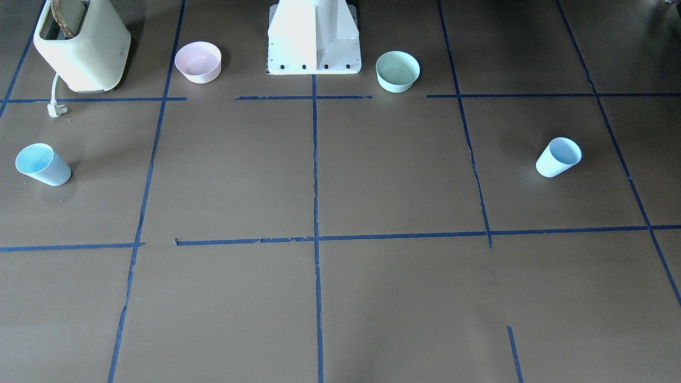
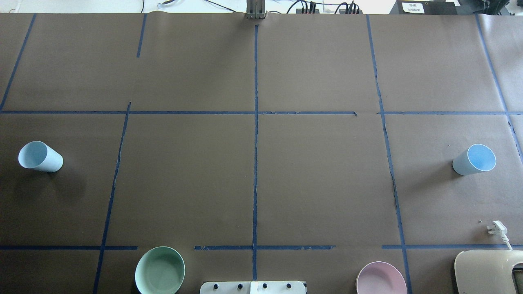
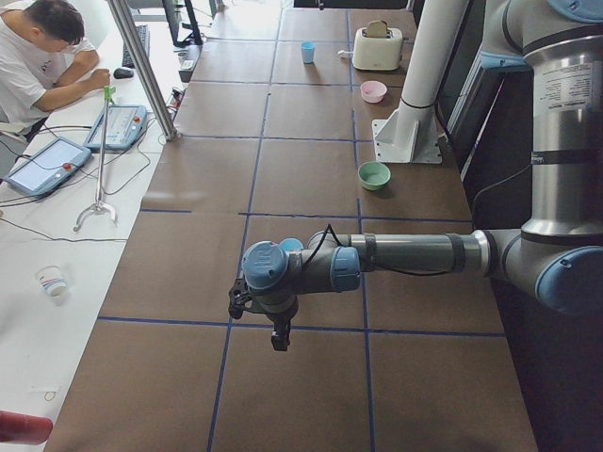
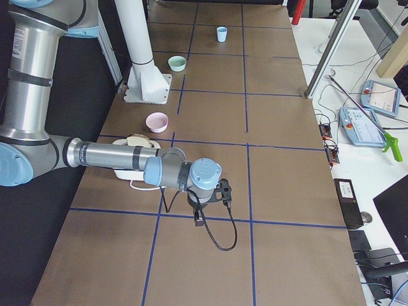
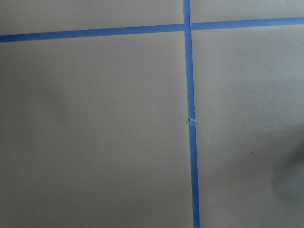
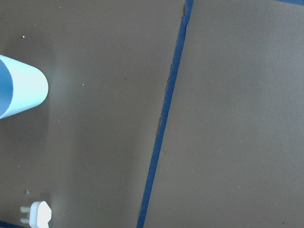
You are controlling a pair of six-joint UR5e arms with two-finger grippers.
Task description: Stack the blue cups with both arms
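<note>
Right hand (image 4: 199, 221): hangs fingers-down over the surface (image 2: 184, 183). I see it only from the end camera, so I cannot tell whether it is open or closed. Directly below it a strip of blue tape (image 6: 164, 118) runs slantwise. The right blue cup (image 6: 21, 92) stands upright, mouth up, off to one side of this hand and apart from it, cut by the edge of the wrist view. A white plug (image 6: 38, 213) lies on that same side, near the cup but not touching it.

Left hand (image 3: 279, 341): also fingers-down above the surface, and again I cannot tell its state. A cross of tape lies under it. The left blue cup (image 2: 40, 157) stands upright just beyond its wrist, partly hidden by the arm in the end view.

Further from both hands, toward the base, I note:
- a cream toaster (image 1: 82, 45) on the right hand's side
- a pink bowl (image 1: 198, 61) next to it
- the white pedestal (image 1: 314, 37) in the middle
- a mint-green bowl (image 1: 397, 71) on the left hand's side

The two cups are well apart and not stacked.
</note>
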